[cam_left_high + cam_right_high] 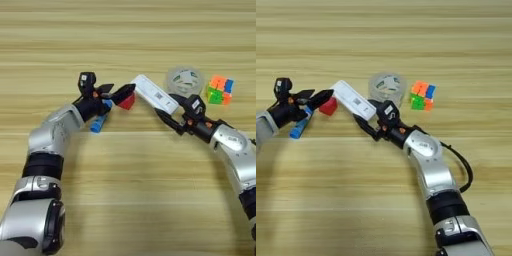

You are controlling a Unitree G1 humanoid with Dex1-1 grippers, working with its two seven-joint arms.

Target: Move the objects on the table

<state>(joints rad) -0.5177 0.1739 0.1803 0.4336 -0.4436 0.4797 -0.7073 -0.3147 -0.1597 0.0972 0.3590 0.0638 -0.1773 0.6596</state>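
Filling whole view: wood-grain table [125, 200]. Long white bar [155, 93] lies diagonal, upper-left to lower-right, right gripper [169, 111] fingers spread around its lower end. Clear tape roll [185, 80] just behind, puzzle cube [220, 89] beside it. Left gripper [117, 92] fingers apart — over red cube [127, 102]; blue tube [99, 121] beneath, tilted.

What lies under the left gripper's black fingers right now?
Under the left gripper lie a blue tube and a small red cube, both on the wooden table. The fingers cover the tube's upper end and part of the cube.
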